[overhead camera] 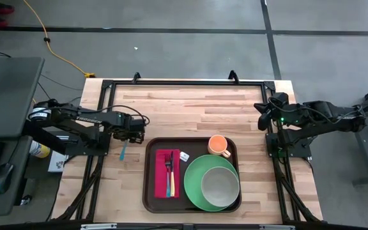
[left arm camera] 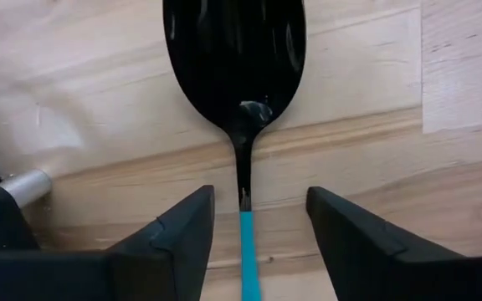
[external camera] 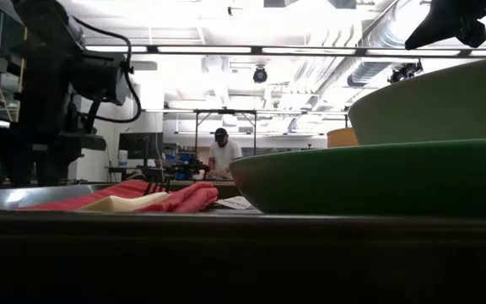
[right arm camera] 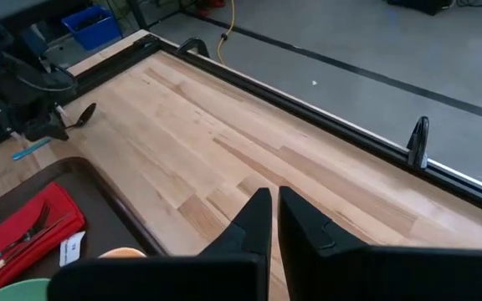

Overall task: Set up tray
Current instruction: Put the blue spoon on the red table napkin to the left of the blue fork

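Observation:
A spoon (left arm camera: 237, 58) with a black bowl and a teal handle (overhead camera: 123, 151) lies flat on the wooden table, left of the dark brown tray (overhead camera: 151, 191). My left gripper (left arm camera: 258, 209) points down over it and is open. Its two fingers stand on either side of the spot where the black neck meets the teal handle, with wood showing between each finger and the spoon. In the right wrist view the same gripper (right arm camera: 44, 125) hides the spoon's middle. My right gripper (right arm camera: 270, 201) is shut with nothing in it, raised over the table's right edge (overhead camera: 264, 108).
The tray holds a red napkin (overhead camera: 167, 172) with a fork and other utensils on it, a small white card (overhead camera: 184, 156), an orange cup (overhead camera: 218, 145) and a green plate (overhead camera: 193, 176) bearing a pale bowl (overhead camera: 220, 185). Bare wood (overhead camera: 190, 108) lies beyond the tray.

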